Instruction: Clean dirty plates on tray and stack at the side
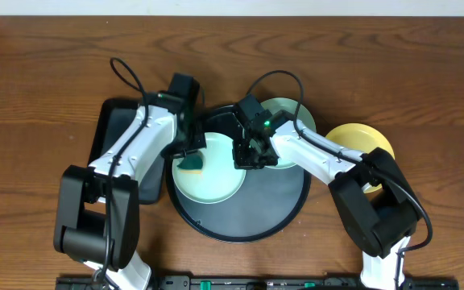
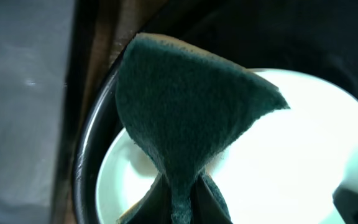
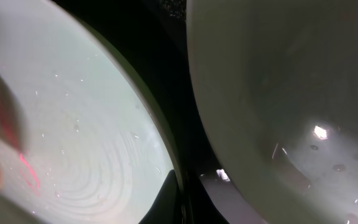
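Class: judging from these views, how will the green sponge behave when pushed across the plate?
Probably floppy: the sponge folds to a narrow waist where it is pinched. Its fuzzy green face should drag, not slip, on the glossy plate.

Lit brightly and evenly from above in the overhead view, sharp except for the motion-blurred left gripper, with short soft shadows on the brown wooden table [image 1: 39, 80] and a dull sheen on the glossy dark grey floor of the large round black tray [image 1: 272, 201]. Blown out near white across the pale mint green round plate [image 2: 303, 137] in the left wrist view, murky down the picture's left side, with the dark green fibrous scouring pad [image 2: 185, 112] slightly soft. Blurred at close range in the right wrist view, smeared pink at the picture's left side, with bright glints on the second mint green plate [image 3: 319, 132].
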Available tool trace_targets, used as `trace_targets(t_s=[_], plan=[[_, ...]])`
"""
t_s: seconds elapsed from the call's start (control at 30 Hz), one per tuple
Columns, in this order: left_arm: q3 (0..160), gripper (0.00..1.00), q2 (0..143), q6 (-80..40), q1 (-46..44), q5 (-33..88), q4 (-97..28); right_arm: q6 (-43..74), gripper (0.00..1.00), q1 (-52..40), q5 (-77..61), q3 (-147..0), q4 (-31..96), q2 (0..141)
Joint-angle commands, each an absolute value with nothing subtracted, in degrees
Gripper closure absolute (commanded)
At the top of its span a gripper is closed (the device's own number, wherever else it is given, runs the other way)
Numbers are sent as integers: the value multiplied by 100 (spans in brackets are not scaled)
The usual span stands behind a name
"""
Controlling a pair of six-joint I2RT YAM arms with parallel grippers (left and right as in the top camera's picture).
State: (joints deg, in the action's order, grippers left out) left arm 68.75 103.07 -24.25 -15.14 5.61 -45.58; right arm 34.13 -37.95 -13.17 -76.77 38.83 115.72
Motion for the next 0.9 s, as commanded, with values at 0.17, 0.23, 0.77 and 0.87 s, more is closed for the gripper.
trace_targets(t_s=[0.17, 0.23, 0.77, 0.87], plan=[[6012, 93, 10250, -2582, -1857, 486, -3658, 3468, 99, -3846, -1356, -7780, 3830, 11546], [6014, 93, 10245, -2423, -1914, 609, -3673, 3468, 99, -3846, -1356, -7780, 3833, 11546], [6093, 93, 10217, -2307, -1905, 62, -3922, 3465, 99, -3846, -1356, -7780, 3833, 11546], [6123, 93, 10210, -3092, -1905, -1083, -4027, 3468, 99, -3846, -1354, -7780, 3833, 11546]])
